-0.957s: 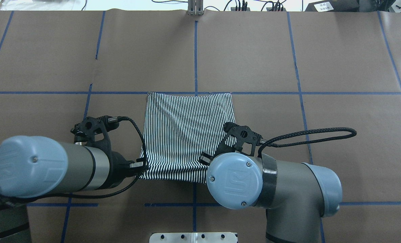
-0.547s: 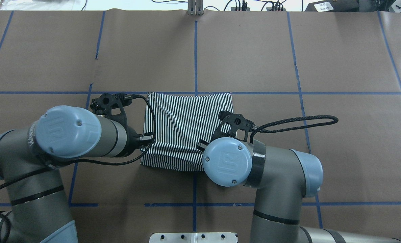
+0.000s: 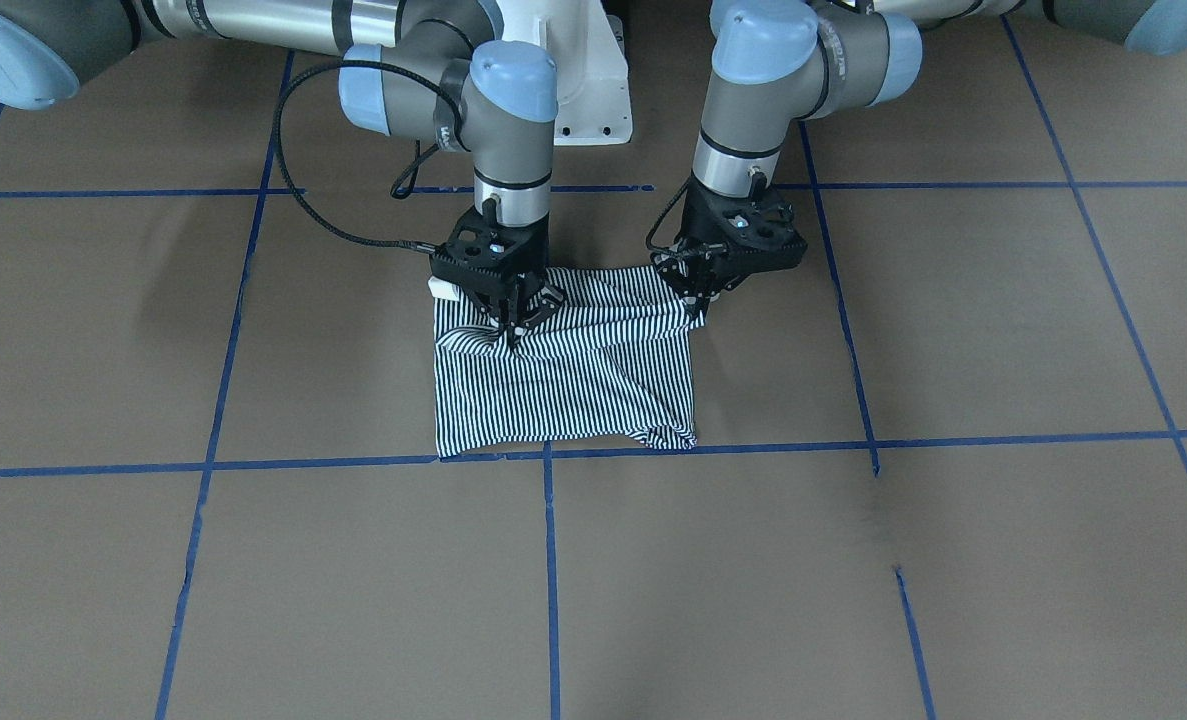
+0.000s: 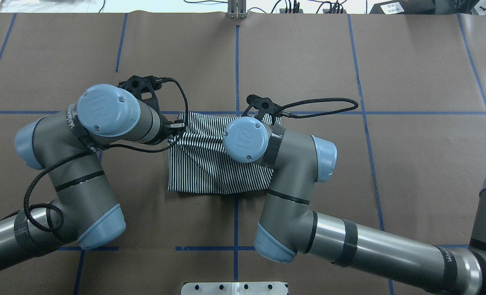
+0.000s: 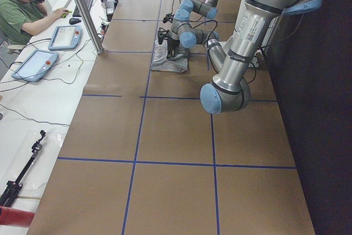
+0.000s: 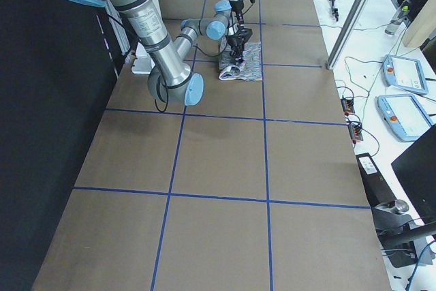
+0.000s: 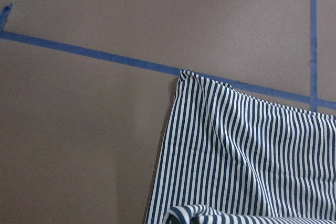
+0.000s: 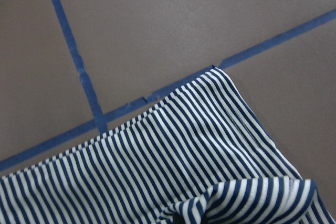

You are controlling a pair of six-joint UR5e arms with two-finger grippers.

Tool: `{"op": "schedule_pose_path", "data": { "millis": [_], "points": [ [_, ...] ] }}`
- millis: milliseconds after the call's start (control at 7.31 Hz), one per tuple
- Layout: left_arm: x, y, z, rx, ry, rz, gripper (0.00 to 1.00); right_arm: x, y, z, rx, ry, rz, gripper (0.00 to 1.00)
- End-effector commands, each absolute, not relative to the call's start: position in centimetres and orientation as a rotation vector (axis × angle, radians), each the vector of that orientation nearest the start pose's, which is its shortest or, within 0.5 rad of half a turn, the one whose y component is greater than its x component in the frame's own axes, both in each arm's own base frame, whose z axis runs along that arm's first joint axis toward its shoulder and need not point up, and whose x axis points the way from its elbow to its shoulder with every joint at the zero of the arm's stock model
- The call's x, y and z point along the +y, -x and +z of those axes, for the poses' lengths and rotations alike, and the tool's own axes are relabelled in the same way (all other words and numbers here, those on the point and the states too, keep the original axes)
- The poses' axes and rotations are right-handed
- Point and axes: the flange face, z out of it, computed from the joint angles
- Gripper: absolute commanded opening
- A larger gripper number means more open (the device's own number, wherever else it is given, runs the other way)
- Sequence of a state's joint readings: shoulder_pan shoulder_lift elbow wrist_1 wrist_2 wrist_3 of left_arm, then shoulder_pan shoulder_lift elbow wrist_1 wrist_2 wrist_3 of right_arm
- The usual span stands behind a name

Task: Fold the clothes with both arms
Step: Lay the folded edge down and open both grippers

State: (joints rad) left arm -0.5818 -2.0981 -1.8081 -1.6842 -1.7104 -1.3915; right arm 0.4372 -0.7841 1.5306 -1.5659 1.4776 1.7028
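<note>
The striped shirt [image 3: 563,390] lies folded on the brown table, its far edge along a blue tape line [image 4: 210,172]. My right gripper [image 3: 510,330] is shut on a bunched fold of the shirt's robot-side edge, lifted a little over the cloth. My left gripper [image 3: 698,293] pinches the other robot-side corner, also raised. From overhead the left gripper [image 4: 178,126] shows at the shirt's left edge, while the right arm's wrist hides its own gripper. Both wrist views show the flat shirt [image 7: 252,145] [image 8: 173,161] below, with the held fold at the bottom.
Blue tape lines [image 4: 236,61] divide the brown paper table cover. The white pedestal base [image 3: 583,90] stands behind the shirt. A person [image 5: 22,4] sits at a side desk beyond the table's far edge, with pendants [image 6: 402,73] there.
Both grippers have moved away from the robot, carrying the shirt's near edge up and over toward its far edge. Less of the shirt shows flat now.
</note>
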Motion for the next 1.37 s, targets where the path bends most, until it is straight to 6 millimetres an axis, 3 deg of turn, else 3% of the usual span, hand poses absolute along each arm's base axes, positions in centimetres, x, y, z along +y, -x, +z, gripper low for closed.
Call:
{"op": "schedule_pose_path", "data": {
  "millis": [0, 547, 684, 821, 957, 1094, 1231],
  "points": [
    [-47.8, -48.0, 26.8, 0.86, -0.217, -0.332, 0.0, -46.8, 59.0, 20.6, -0.723, -0.231, 0.579, 0.0],
    [-49.1, -49.5, 28.5, 0.86, -0.226, -0.32, 0.0, -47.5, 59.5, 21.1, -0.699, -0.236, 0.563, 0.0],
    [-49.0, -49.5, 28.4, 0.855, -0.243, -0.279, 0.99, -47.9, 60.1, 22.0, -0.67, -0.249, 0.537, 0.99],
    [-49.1, -48.8, 28.3, 0.852, -0.268, -0.231, 1.0, -48.1, 60.2, 20.6, -0.68, -0.268, 0.495, 1.0],
    [-50.9, -45.6, 27.4, 0.857, -0.33, -0.171, 1.0, -48.5, 60.0, 17.8, -0.714, -0.289, 0.453, 1.0],
    [-52.4, -43.2, 27.6, 0.863, -0.333, -0.094, 1.0, -48.1, 60.2, 17.3, -0.712, -0.306, 0.393, 1.0],
    [-52.8, -42.0, 29.5, 0.842, -0.327, -0.091, 1.0, -47.3, 60.7, 16.9, -0.707, -0.33, 0.316, 1.0]
  ]
}}
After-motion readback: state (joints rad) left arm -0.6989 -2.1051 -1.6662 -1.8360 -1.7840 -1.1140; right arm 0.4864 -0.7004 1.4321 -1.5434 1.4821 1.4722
